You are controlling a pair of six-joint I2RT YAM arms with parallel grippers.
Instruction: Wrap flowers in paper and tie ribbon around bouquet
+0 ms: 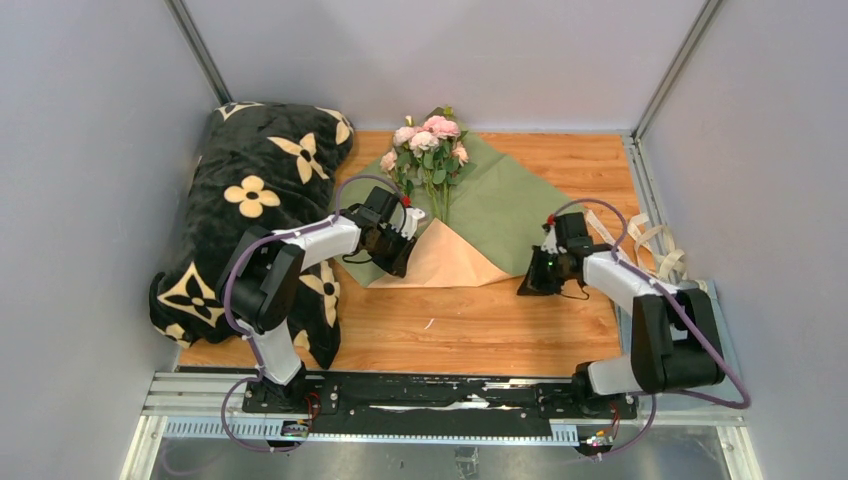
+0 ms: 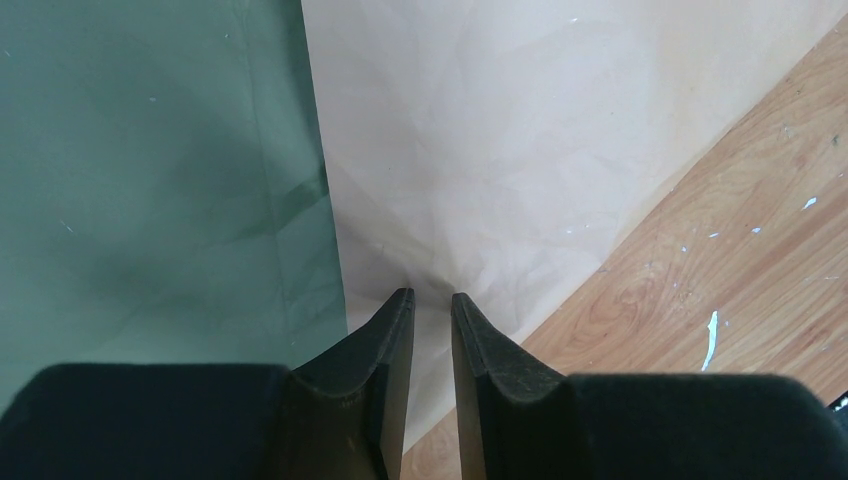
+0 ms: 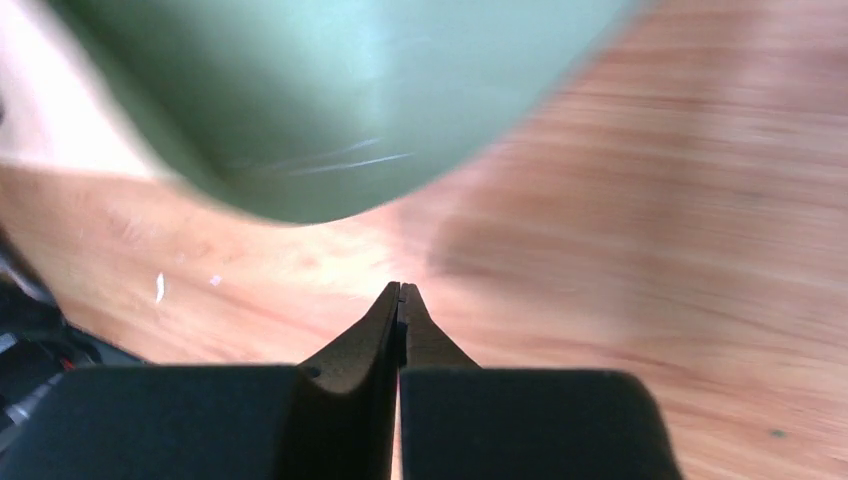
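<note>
Checking top view: paper lies flat on desk, green face up, peach corner folded over at front. The flowers lie on its far end, stems pointing at the fold. L claw sits at the fold's left end; R claw is just off the paper's right-front edge. The ribbon is at the desk's right rim, well apart, partly behind R arm.

L wrist: jaws a slit apart, peach creases run into the tips. Prob. a pinch on the paper, not certain.

R wrist: jaws closed tight, nothing in them, over bare wood w/ green edge ahead. Pic blurred.

Risks: thin sheet may tear or slip out if L pulls hard. Flowers lie loose and could roll off when a side lifts. R has no hold, so that side gets no support.

Stem ends vs. fold: too small to tell.
</note>
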